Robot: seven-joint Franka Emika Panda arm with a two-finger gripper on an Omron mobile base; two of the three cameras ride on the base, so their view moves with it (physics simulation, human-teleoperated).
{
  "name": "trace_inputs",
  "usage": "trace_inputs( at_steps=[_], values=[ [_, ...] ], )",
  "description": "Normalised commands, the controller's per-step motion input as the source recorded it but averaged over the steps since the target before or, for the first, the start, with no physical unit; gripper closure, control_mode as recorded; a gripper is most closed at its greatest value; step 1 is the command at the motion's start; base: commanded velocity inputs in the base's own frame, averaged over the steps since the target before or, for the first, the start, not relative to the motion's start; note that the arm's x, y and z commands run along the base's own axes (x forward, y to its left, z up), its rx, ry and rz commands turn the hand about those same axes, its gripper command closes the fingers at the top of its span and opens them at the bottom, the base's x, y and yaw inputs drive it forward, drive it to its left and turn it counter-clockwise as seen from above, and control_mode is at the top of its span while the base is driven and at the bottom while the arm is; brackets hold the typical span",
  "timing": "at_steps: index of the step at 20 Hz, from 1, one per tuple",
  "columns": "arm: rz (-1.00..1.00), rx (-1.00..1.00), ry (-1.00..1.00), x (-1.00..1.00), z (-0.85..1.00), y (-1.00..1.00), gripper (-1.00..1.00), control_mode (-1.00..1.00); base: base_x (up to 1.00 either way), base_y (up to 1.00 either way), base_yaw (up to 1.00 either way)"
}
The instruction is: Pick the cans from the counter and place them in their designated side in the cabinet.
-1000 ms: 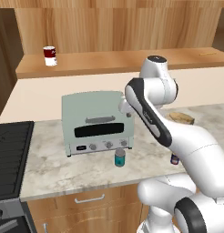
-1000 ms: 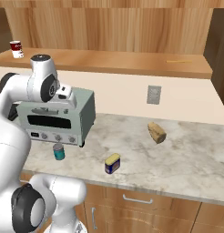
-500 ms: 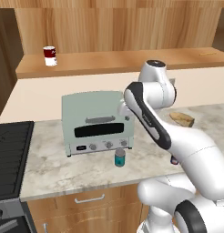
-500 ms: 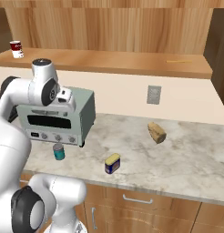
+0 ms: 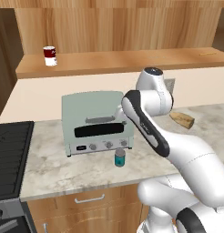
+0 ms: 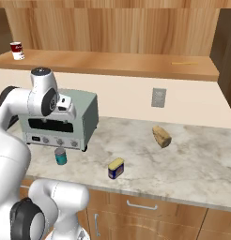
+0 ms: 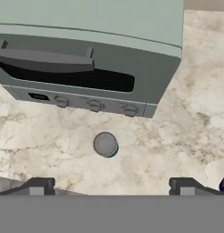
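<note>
- I have the gripper spread fully wide and holding nothing, looking straight down at the bench from above.
- The teal can stands upright on the bench just in front of the mint-green toaster oven, between the two fingertips as the hand view frames it, a little toward one side.
- My judgement of the step in hand: descent onto the teal can for a top-down grasp.
- To do it well, I would centre the can between the fingertips before lowering, and keep the descent vertical so the oven's front panel and knobs stay clear of the far finger.
- I would close only once the fingertips straddle the can body below its silvery top; a grip on the rim alone may slip.
- The dark blue can lies apart on the bench, nearer the front edge, not yet collected.
- A piece of bread rests further along the bench, well clear of both cans.
- The bench is pale marbled stone, flat and uncluttered around the teal can.
- The cabinet runs above and behind the oven; a red-and-white can stands at one end of it.
- A black stove top adjoins the bench.
</note>
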Motion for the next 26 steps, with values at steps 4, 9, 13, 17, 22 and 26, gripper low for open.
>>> trace_inputs(
  at_steps=[4, 9, 13, 17, 22, 26],
  values=[
    [0.0, 0.01, 0.0, 0.0, -0.16, 0.06, -1.0, -1.0, 0.0, 0.0, 0.0],
    [0.0, 0.0, 0.0, -0.06, -0.18, 0.0, -1.0, -1.0, 0.0, 0.0, 0.0],
    [0.0, 0.0, 0.0, -0.07, -0.19, 0.0, -1.0, -1.0, 0.0, 0.0, 0.0],
    [0.0, 0.0, 0.0, -0.02, -0.16, 0.05, -1.0, -1.0, 0.0, 0.0, 0.0],
    [0.0, 0.0, 0.0, 0.0, -0.14, 0.07, -1.0, -1.0, 0.0, 0.0, 0.0],
    [0.02, 0.0, 0.0, 0.0, -0.13, 0.05, -1.0, -1.0, 0.0, 0.0, 0.0]
  ],
)
